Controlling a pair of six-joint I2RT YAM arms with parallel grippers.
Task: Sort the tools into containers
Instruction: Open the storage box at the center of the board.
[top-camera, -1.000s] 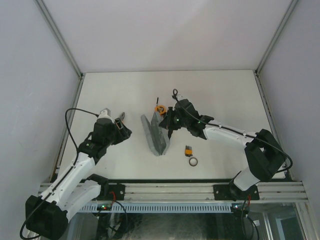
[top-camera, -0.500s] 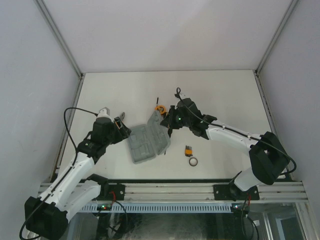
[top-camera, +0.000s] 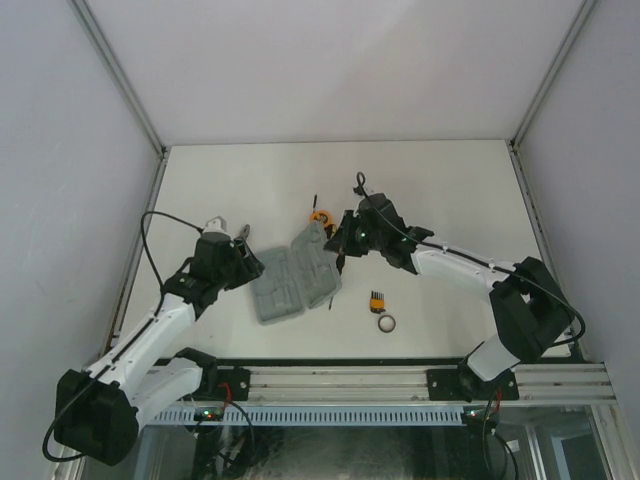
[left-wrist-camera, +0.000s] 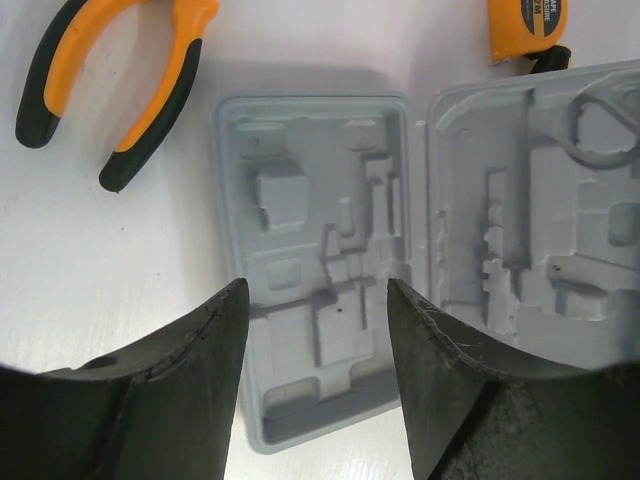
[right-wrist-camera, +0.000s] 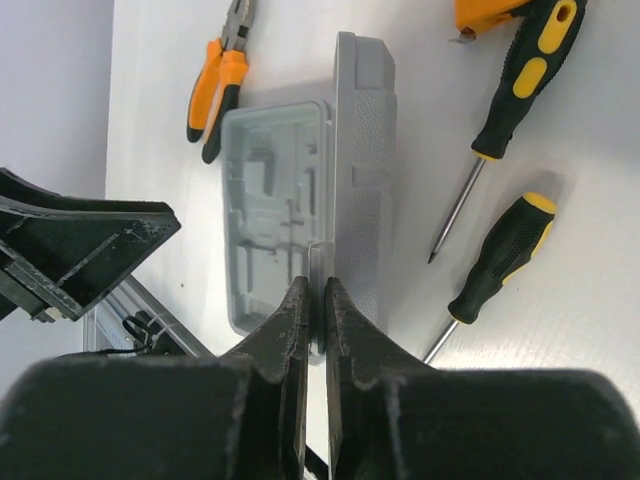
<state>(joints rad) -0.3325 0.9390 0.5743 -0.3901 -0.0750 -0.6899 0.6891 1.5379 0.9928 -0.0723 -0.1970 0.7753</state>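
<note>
The grey tool case (top-camera: 272, 290) lies open mid-table with its recesses empty. Its left half lies flat (left-wrist-camera: 300, 200); its right half (right-wrist-camera: 362, 170) stands tilted. My right gripper (right-wrist-camera: 313, 290) is shut on a tab at that half's right edge. My left gripper (left-wrist-camera: 315, 285) is open just above the flat half, empty. Orange-handled pliers (left-wrist-camera: 110, 80) lie left of the case. The orange tape measure (top-camera: 320, 217) lies behind it. Two screwdrivers (right-wrist-camera: 515, 75) (right-wrist-camera: 500, 260) lie right of the case. The bit set (top-camera: 376, 299) and the dark ring (top-camera: 386, 323) lie near the front.
The white table (top-camera: 450, 190) is walled at the back and both sides. The rail (top-camera: 340, 380) with both arm bases runs along the near edge. My right arm reaches across the table above the screwdrivers.
The case stood closed on edge; it has swung open and its left half has dropped flat to the left. My left gripper has stayed about where it was. My right gripper kept its hold.
</note>
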